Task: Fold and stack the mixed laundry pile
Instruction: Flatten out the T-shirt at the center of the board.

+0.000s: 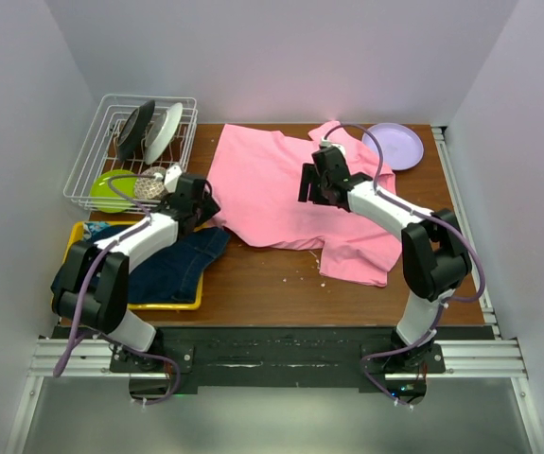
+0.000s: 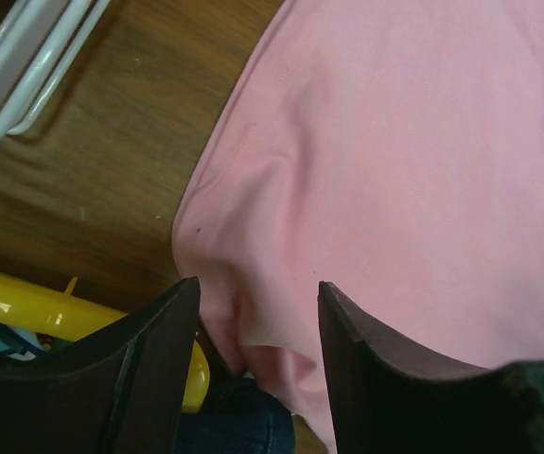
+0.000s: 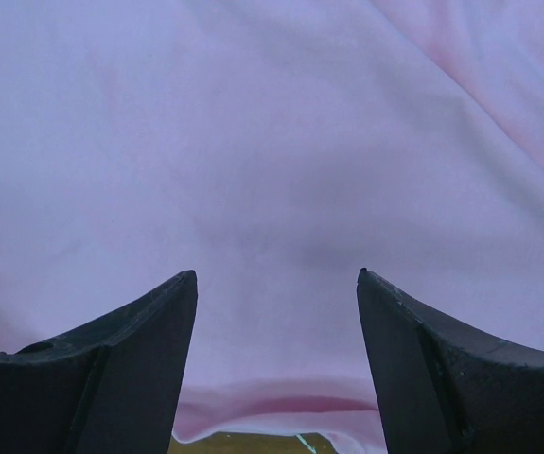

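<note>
Around pink T-shirt (image 1: 262, 189), dish rack (image 1: 96, 132), purple plate (image 1: 393, 145), yellow tray (image 1: 163, 305), left gripper (image 2: 257, 288) and right gripper (image 3: 276, 274) both open-jawed.

Top view: the whole table (image 1: 281, 284) is being looked down on from high above and behind its near edge, from afar. The pink T-shirt (image 1: 262, 189) is being framed downward at very close range by both wrist cameras, and is being shared by all three views.

The wooden table (image 1: 281, 284) bears a pink T-shirt (image 1: 272, 189), yellow tray (image 1: 167, 305), wire rack (image 1: 89, 156) and purple plate (image 1: 394, 147)
</note>
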